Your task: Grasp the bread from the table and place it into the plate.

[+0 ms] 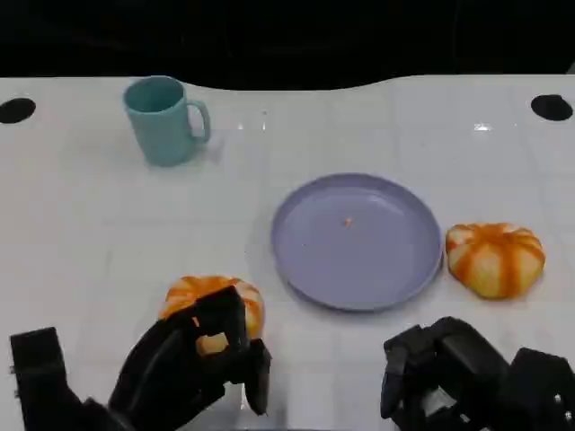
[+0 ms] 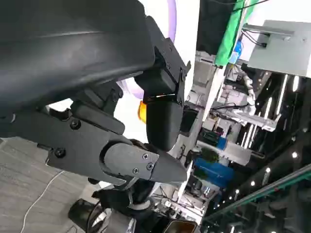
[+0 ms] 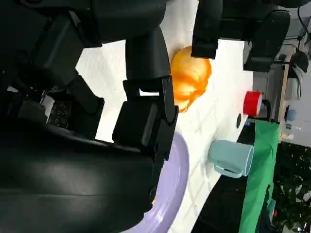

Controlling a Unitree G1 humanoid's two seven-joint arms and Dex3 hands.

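Fingers (image 1: 235, 334) of the left hand (image 1: 193, 364) are at the near bread roll (image 1: 214, 305), not yet gripping; next, close them around it.

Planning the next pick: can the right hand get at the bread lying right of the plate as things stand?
Probably yes. That bread lies in the open beside the plate, just ahead of the right hand, with nothing between them.
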